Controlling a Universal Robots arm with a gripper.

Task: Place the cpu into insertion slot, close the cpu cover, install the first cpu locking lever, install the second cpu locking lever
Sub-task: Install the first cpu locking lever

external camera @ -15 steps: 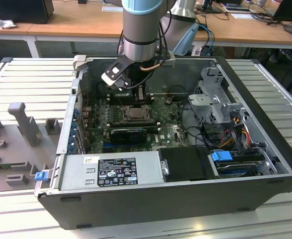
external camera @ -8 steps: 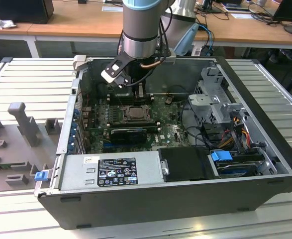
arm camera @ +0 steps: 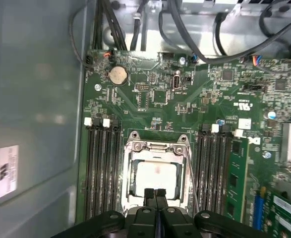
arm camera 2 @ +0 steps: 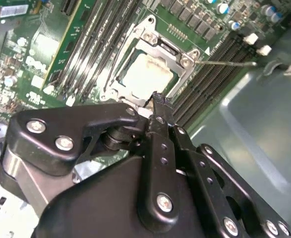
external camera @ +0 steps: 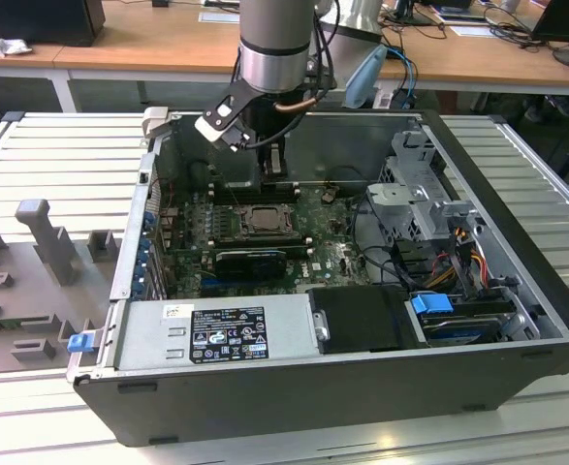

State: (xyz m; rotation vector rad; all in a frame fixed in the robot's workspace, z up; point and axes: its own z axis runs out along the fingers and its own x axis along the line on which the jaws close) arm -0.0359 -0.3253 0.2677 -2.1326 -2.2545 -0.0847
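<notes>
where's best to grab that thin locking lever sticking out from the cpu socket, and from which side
Grip the locking lever near its free end, away from the cpu cover. It is a thin straight rod reaching out over the memory slots, with open space around it there. Probably bring the end effector from above, straddling the rod crosswise.

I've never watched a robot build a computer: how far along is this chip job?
Done, it seems: the cpu sits in the insertion slot, with the cpu cover down over it. In hand: the gripper, shut and empty, is above the slot. Left: a thin locking lever juts sideways, apparently unlatched; the other I cannot judge.
</notes>
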